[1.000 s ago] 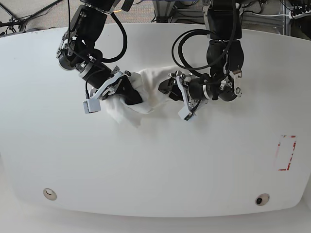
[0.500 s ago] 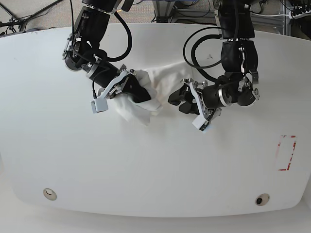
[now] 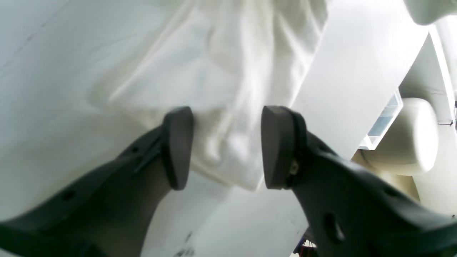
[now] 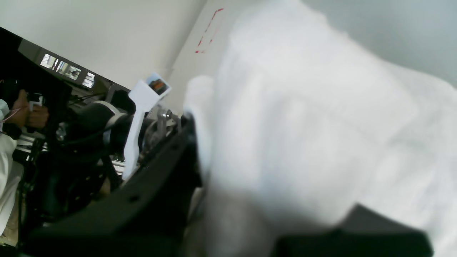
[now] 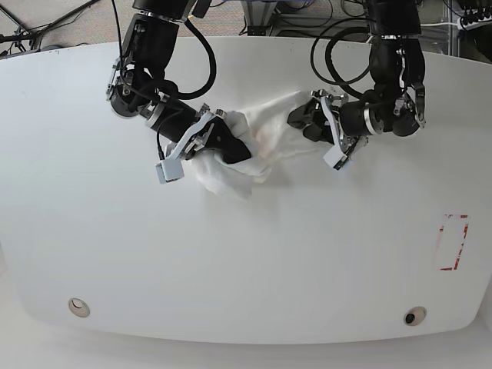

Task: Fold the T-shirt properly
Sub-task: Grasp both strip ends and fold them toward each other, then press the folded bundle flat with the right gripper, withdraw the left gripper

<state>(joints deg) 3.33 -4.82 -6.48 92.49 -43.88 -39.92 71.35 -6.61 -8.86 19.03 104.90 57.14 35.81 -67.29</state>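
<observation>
The T-shirt (image 5: 250, 142) is seen bunched in a crumpled heap at the upper centre of the base view, on the white bench (image 5: 246, 261). It is judged soft, light and limp, likely to sag and slide, so hold is best taken at a hem or shoulder seam. The right gripper (image 5: 231, 146), at the heap's left edge, is clamped on a fold of cloth. The left gripper (image 3: 225, 146) is seen with jaws apart, cloth lying between its pads (image 3: 176, 146) but not pinched, at the heap's right edge.
</observation>
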